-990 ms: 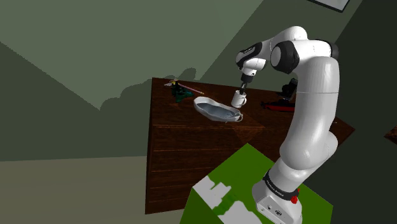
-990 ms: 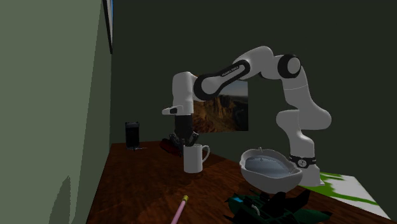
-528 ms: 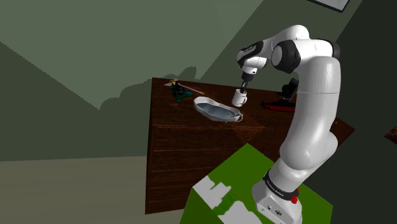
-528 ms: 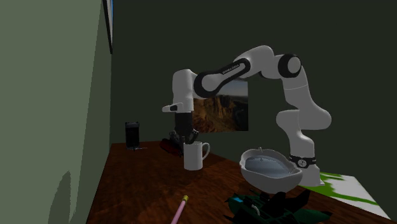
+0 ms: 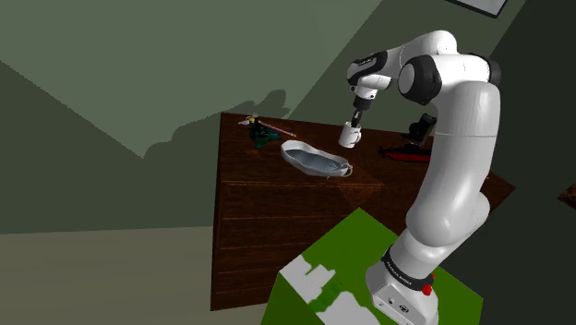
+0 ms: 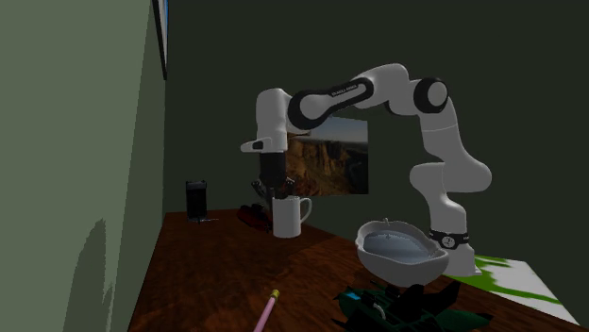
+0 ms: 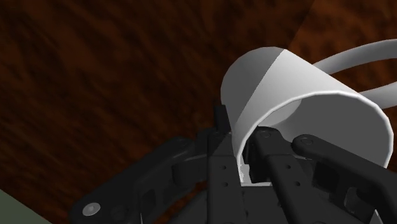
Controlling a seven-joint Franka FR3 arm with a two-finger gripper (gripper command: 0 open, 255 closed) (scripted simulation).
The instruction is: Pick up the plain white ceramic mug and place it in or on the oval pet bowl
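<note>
Dark wooden table (image 5: 277, 198) under everything, dull green walls behind, framed landscape picture (image 6: 330, 162) on the far wall in the second exterior view. Nearest, from the wrist: gripper (image 7: 245, 164) pinched tight on the rim of the white mug (image 7: 299, 108), one black finger inside the cup, the other outside, cup wall clamped between. Handle looping away on the side opposite the fingers, partly cut by the frame edge. White mug (image 6: 286, 217) upright, hanging below the gripper (image 6: 277, 195), handle toward the second exterior view's right; gap between its base and the wood hard to judge. Hand pointing straight down, forearm roughly level above it, elbow high, upper arm dropping to the base on the green-and-white stand (image 5: 369, 254). Oval bowl (image 5: 294, 148) on the table near the mug, apart from it, not beneath it; grey inside, pale rim. Farther along the table: dark green toy (image 5: 261, 137) and pink pencil (image 6: 267, 309), details unclear. Black upright box (image 6: 196, 199) at the wall end of the table. Dark red item (image 5: 404, 153) behind the arm, half hidden, not identifiable.
</note>
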